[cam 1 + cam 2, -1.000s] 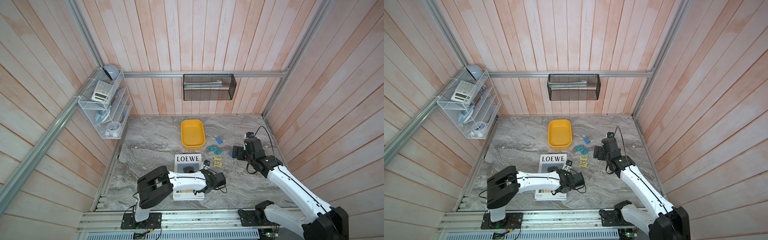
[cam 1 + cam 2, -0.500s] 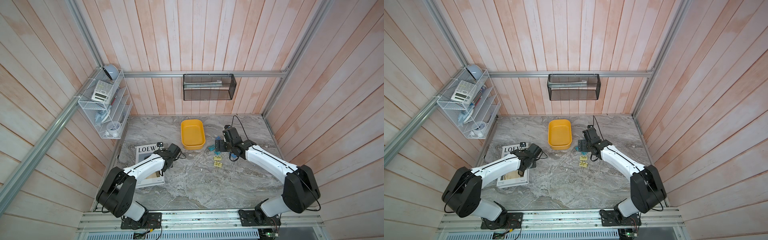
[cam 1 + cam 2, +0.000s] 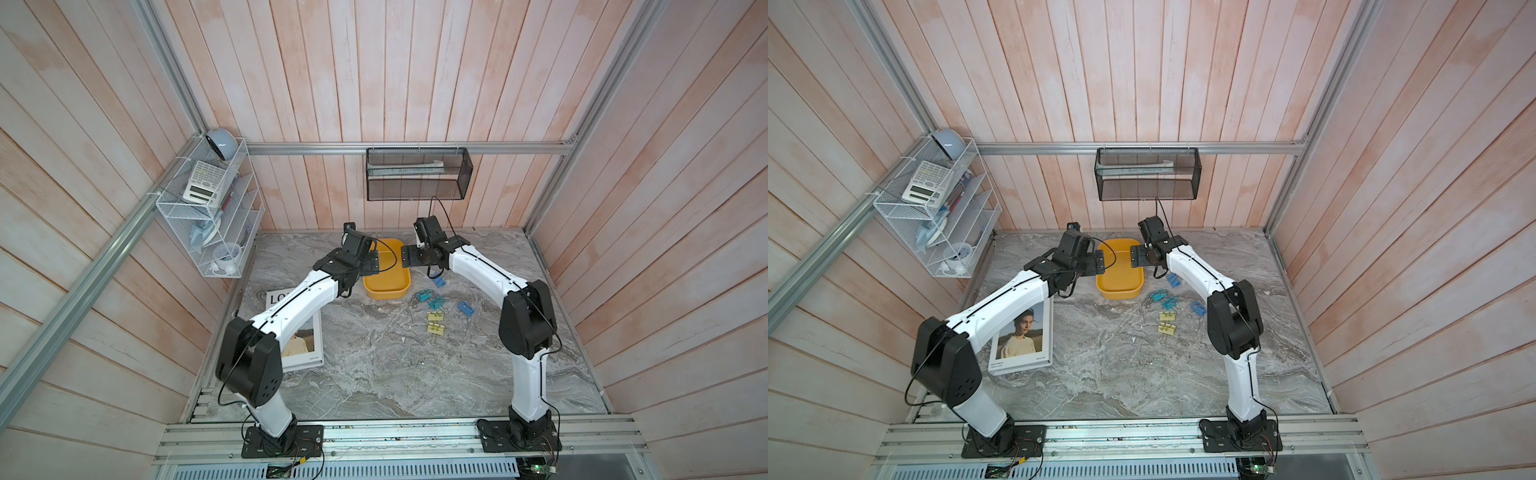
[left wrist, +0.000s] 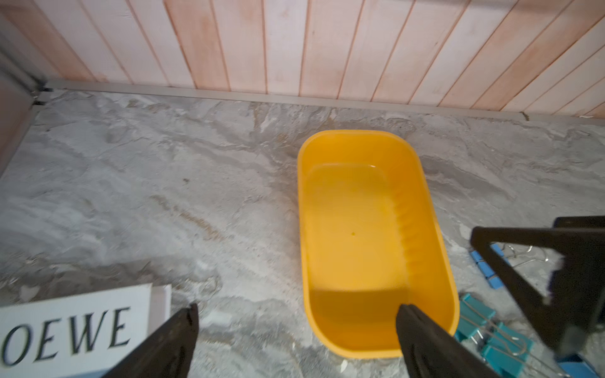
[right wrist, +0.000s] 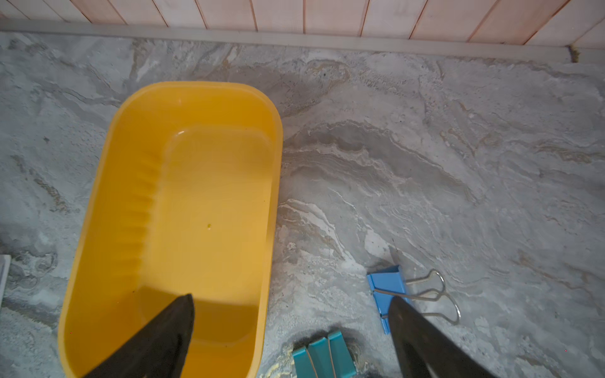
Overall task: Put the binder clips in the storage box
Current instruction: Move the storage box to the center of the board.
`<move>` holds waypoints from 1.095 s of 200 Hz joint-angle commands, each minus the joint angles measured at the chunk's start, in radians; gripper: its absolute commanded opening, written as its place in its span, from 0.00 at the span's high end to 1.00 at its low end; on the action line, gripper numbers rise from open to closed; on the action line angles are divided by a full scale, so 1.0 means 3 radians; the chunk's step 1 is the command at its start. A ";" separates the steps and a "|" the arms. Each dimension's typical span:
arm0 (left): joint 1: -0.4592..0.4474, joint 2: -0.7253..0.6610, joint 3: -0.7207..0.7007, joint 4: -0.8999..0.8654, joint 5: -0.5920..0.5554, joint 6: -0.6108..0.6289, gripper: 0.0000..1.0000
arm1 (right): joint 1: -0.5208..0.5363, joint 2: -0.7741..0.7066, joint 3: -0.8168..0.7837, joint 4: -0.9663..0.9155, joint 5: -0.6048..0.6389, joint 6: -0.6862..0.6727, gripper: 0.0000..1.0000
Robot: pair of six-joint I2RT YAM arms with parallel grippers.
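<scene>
The mustard-yellow storage box [image 3: 386, 286] [image 3: 1120, 291] stands near the back wall and holds nothing [image 4: 353, 229] [image 5: 209, 196]. To its right, several binder clips lie on the marble: blue [image 3: 438, 281] [image 5: 388, 284], two teal [image 3: 423, 296] [image 3: 436, 303], another blue [image 3: 465, 308] and two pale yellow [image 3: 435, 317] [image 3: 435, 329]. My left gripper [image 3: 374, 264] [image 4: 298, 309] hovers open over the box's left rim. Over the right rim my right gripper [image 3: 405, 259] [image 5: 291, 299] is open too, with a teal clip [image 5: 322, 358] below it. Neither holds anything.
A magazine [image 3: 299, 332] [image 4: 75, 327] lies left of the box, partly under my left arm. On the left wall hangs a white wire rack [image 3: 212, 224], and a black mesh basket [image 3: 417, 174] is on the back wall. The walls close in the table.
Both arms have swung toward the back, over the box. The left gripper has come off the magazine, which now lies at the left. The right gripper has left the clips.
</scene>
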 commanded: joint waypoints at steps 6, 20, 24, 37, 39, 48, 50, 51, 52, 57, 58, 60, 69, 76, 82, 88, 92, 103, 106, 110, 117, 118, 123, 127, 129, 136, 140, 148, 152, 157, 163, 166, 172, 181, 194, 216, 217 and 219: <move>0.0014 0.0477 0.0215 0.0075 0.0243 0.0224 0.02 | 0.0007 0.0292 0.0311 -0.0425 -0.0005 -0.0025 0.06; 0.0025 0.0625 0.0228 0.0130 0.0263 0.0233 0.06 | 0.0007 0.0399 0.0429 -0.0466 -0.0035 -0.0030 0.09; 0.0030 0.0665 0.0230 0.0142 0.0254 0.0226 0.06 | 0.0007 0.0421 0.0453 -0.0480 -0.0033 -0.0029 0.09; 0.0056 0.0769 0.0243 0.0141 0.0225 0.0214 0.08 | 0.0005 0.0489 0.0521 -0.0526 -0.0021 -0.0026 0.12; 0.0060 0.0779 0.0240 0.0147 0.0225 0.0214 0.08 | 0.0007 0.0501 0.0526 -0.0527 -0.0024 -0.0026 0.12; 0.0076 0.0827 0.0214 0.0207 0.0245 0.0216 0.10 | 0.0007 0.0523 0.0533 -0.0522 -0.0031 -0.0030 0.13; 0.0080 0.0838 0.0213 0.0212 0.0249 0.0218 0.10 | 0.0007 0.0528 0.0533 -0.0522 -0.0032 -0.0030 0.13; 0.0081 0.0843 0.0212 0.0215 0.0250 0.0224 0.10 | 0.0007 0.0529 0.0533 -0.0522 -0.0029 -0.0032 0.14; 0.0082 0.0851 0.0212 0.0217 0.0250 0.0224 0.11 | 0.0010 0.0532 0.0533 -0.0522 -0.0025 -0.0030 0.14; 0.0082 0.0883 0.0217 0.0221 0.0256 0.0240 0.12 | 0.0007 0.0544 0.0531 -0.0518 -0.0026 -0.0031 0.15; 0.0085 0.0889 0.0217 0.0220 0.0256 0.0240 0.12 | 0.0007 0.0547 0.0532 -0.0517 -0.0026 -0.0032 0.15; 0.0087 0.0900 0.0220 0.0219 0.0252 0.0243 0.13 | 0.0006 0.0552 0.0533 -0.0516 -0.0024 -0.0029 0.16; 0.0087 0.0947 0.0227 0.0223 0.0223 0.0258 0.15 | 0.0008 0.0572 0.0533 -0.0517 -0.0033 -0.0032 0.17; 0.0089 0.0978 0.0224 0.0240 0.0205 0.0273 0.19 | 0.0007 0.0583 0.0533 -0.0514 -0.0039 -0.0027 0.20; 0.0091 0.1002 0.0214 0.0260 0.0187 0.0284 0.20 | 0.0007 0.0594 0.0533 -0.0517 -0.0042 -0.0020 0.21; 0.0095 0.1023 0.0203 0.0278 0.0175 0.0295 0.21 | 0.0007 0.0608 0.0531 -0.0517 -0.0047 -0.0012 0.23; 0.0097 0.1042 0.0198 0.0285 0.0174 0.0300 0.21 | 0.0006 0.0611 0.0531 -0.0522 -0.0045 -0.0006 0.24; 0.0103 0.1079 0.0180 0.0319 0.0176 0.0320 0.26 | 0.0012 0.0621 0.0530 -0.0522 -0.0064 0.0018 0.27; 0.0103 0.1084 0.0167 0.0343 0.0183 0.0326 0.28 | 0.0010 0.0627 0.0532 -0.0522 -0.0067 0.0021 0.27; 0.0103 0.1091 0.0139 0.0384 0.0204 0.0335 0.31 | 0.0017 0.0631 0.0532 -0.0522 -0.0072 0.0026 0.28; 0.0103 0.1091 0.0079 0.0465 0.0241 0.0351 0.32 | 0.0021 0.0641 0.0532 -0.0525 -0.0072 0.0025 0.29; 0.0103 0.1095 0.0071 0.0470 0.0243 0.0351 0.32 | 0.0022 0.0642 0.0533 -0.0526 -0.0070 0.0024 0.29; 0.0103 0.1103 0.0043 0.0514 0.0243 0.0355 0.32 | 0.0020 0.0650 0.0533 -0.0523 -0.0065 0.0020 0.29; 0.0107 0.1118 0.0034 0.0529 0.0229 0.0355 0.32 | 0.0027 0.0657 0.0533 -0.0522 -0.0059 0.0021 0.30; 0.0108 0.1130 0.0033 0.0531 0.0222 0.0356 0.32 | 0.0028 0.0661 0.0533 -0.0522 -0.0056 0.0022 0.30; 0.0113 0.1166 0.0033 0.0531 0.0215 0.0352 0.32 | 0.0029 0.0677 0.0538 -0.0527 -0.0058 0.0025 0.30; 0.0115 0.1178 0.0033 0.0526 0.0215 0.0348 0.32 | 0.0029 0.0682 0.0542 -0.0527 -0.0066 0.0031 0.31; 0.0118 0.1196 0.0021 0.0541 0.0215 0.0348 0.32 | 0.0033 0.0698 0.0553 -0.0532 -0.0077 0.0030 0.31; 0.0118 0.1201 0.0006 0.0554 0.0210 0.0348 0.32 | 0.0037 0.0707 0.0559 -0.0537 -0.0078 0.0032 0.32; 0.0123 0.1204 -0.0007 0.0570 0.0212 0.0349 0.32 | 0.0041 0.0714 0.0566 -0.0537 -0.0079 0.0028 0.32; 0.0123 0.1219 -0.0013 0.0579 0.0224 0.0347 0.32 | 0.0046 0.0724 0.0573 -0.0534 -0.0071 0.0024 0.32; 0.0123 0.1228 -0.0009 0.0577 0.0229 0.0354 0.32 | 0.0048 0.0731 0.0578 -0.0532 -0.0071 0.0019 0.32; 0.0123 0.1253 0.0004 0.0560 0.0226 0.0356 0.33 | 0.0052 0.0748 0.0591 -0.0536 -0.0073 0.0020 0.33; 0.0123 0.1279 0.0030 0.0526 0.0225 0.0367 0.37 | 0.0053 0.0783 0.0628 -0.0564 -0.0088 0.0016 0.36; 0.0123 0.1268 0.0022 0.0510 0.0240 0.0359 0.43 | 0.0058 0.0830 0.0709 -0.0631 -0.0112 0.0023 0.44; 0.0123 0.1162 -0.0079 0.0543 0.0266 0.0317 0.44 | 0.0066 0.0878 0.0788 -0.0719 -0.0156 0.0038 0.50; 0.0126 0.1156 -0.0087 0.0544 0.0268 0.0317 0.44 | 0.0067 0.0880 0.0791 -0.0717 -0.0158 0.0036 0.50; 0.0124 0.1147 -0.0099 0.0551 0.0273 0.0314 0.44 | 0.0071 0.0882 0.0793 -0.0722 -0.0159 0.0027 0.51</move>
